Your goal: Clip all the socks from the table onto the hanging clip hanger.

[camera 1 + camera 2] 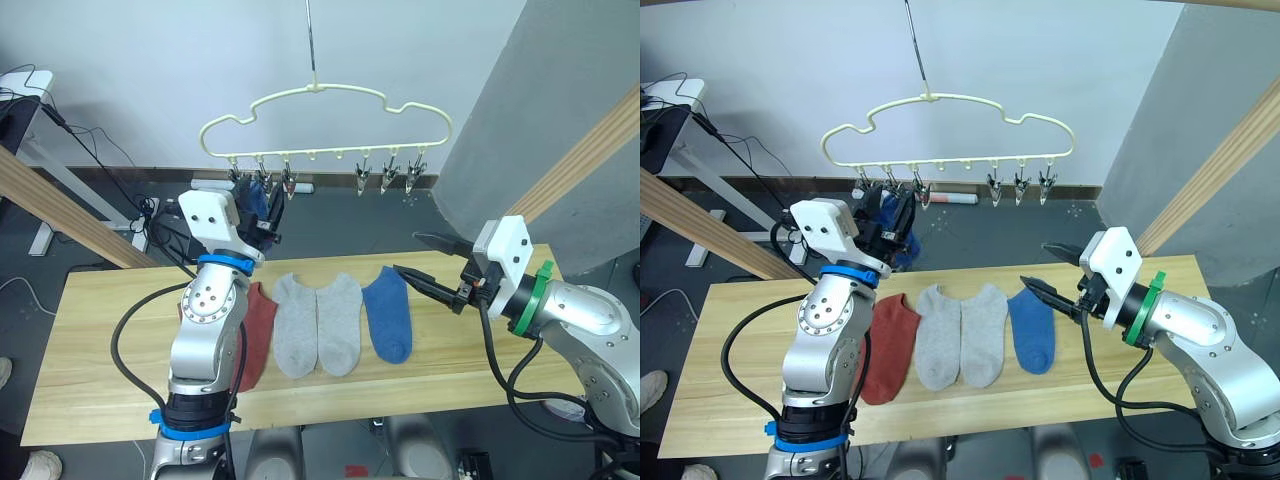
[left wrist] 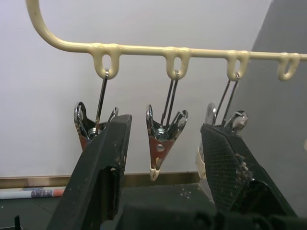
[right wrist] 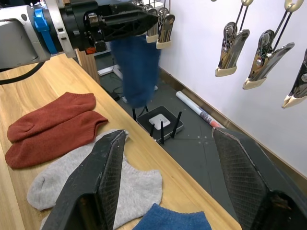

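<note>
- Above the far edge of the long light wooden plank table [image 1: 100, 330] hangs the pale yellow, wavy-outlined plastic clip hanger [image 1: 325, 105], with its small metal clips [image 1: 390, 168] dangling in a row.
- One dark blue knit sock [image 3: 138, 67] already hangs from a clip at the hanger's left end, just beside the left gripper [image 1: 262, 215].
- That left gripper is raised to the clips with its black fingers [image 2: 103, 163] spread apart and holding nothing; a clip [image 2: 160, 139] hangs between them.
- On the table lie two rust-red ankle socks [image 3: 50, 124], overlapping, then two light grey socks [image 1: 318, 322] side by side, then one blue sock [image 1: 388, 312] on the right.
- The right gripper [image 1: 425, 268] hovers near the blue sock's cuff, fingers apart and empty.
- The socks look light, limp and easily bunched; I judge a pinch at the cuff edge safest, so a single layer rises and the toe hangs free below the clip.
- Clips will likely swing when pushed, so they want steadying.
</note>
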{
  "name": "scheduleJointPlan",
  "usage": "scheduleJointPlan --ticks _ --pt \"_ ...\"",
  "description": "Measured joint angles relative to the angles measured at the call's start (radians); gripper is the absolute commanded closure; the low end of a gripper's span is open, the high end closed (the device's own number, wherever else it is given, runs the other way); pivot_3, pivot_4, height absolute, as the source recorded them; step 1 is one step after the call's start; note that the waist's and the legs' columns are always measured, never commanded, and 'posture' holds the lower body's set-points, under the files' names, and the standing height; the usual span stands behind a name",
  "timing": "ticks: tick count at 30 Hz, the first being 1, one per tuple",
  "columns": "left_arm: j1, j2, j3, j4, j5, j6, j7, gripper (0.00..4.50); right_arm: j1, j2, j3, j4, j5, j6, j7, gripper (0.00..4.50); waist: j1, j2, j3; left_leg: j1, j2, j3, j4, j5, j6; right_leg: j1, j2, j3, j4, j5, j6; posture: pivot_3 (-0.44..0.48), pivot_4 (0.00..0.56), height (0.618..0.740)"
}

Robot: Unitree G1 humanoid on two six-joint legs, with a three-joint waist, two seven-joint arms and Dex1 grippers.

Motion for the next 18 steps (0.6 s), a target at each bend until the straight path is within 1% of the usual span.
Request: scheduleJointPlan --ticks 2,4,11,18 --pt "0.000 0.000 0.000 0.000 0.004 0.001 0.002 1.96 0.001 0.000 0.000 0.000 0.000 0.000 -0.001 1.50 0.000 0.000 0.000 0.000 0.000 0.000 0.000 0.000 0.000 0.000 0.000 0.000 0.000 0.000 0.000 -0.143 0.333 0.740" --pt "-0.001 0.000 0.000 0.000 0.009 0.003 0.004 2.34 0.002 0.000 0.000 0.000 0.000 0.000 -0.001 1.50 0.000 0.000 0.000 0.000 0.000 0.000 0.000 0.000 0.000 0.000 0.000 0.000 0.000 0.000 0.000 -0.142 0.331 0.740" --pt "-0.041 -0.001 0.000 0.000 0.014 0.026 0.011 2.34 0.002 0.000 0.000 0.000 0.001 0.003 -0.001 1.50 0.000 0.000 0.000 0.000 0.000 0.000 0.000 0.000 0.000 0.000 0.000 0.000 0.000 0.000 0.000 -0.141 0.331 0.740" --pt "-0.044 -0.003 0.000 -0.001 0.014 0.048 0.021 2.34 0.002 0.000 0.000 0.000 0.001 0.003 -0.001 1.50 0.000 0.000 0.000 0.000 0.000 0.000 0.000 0.000 0.000 0.000 0.000 0.000 0.000 0.000 0.000 -0.138 0.330 0.740"
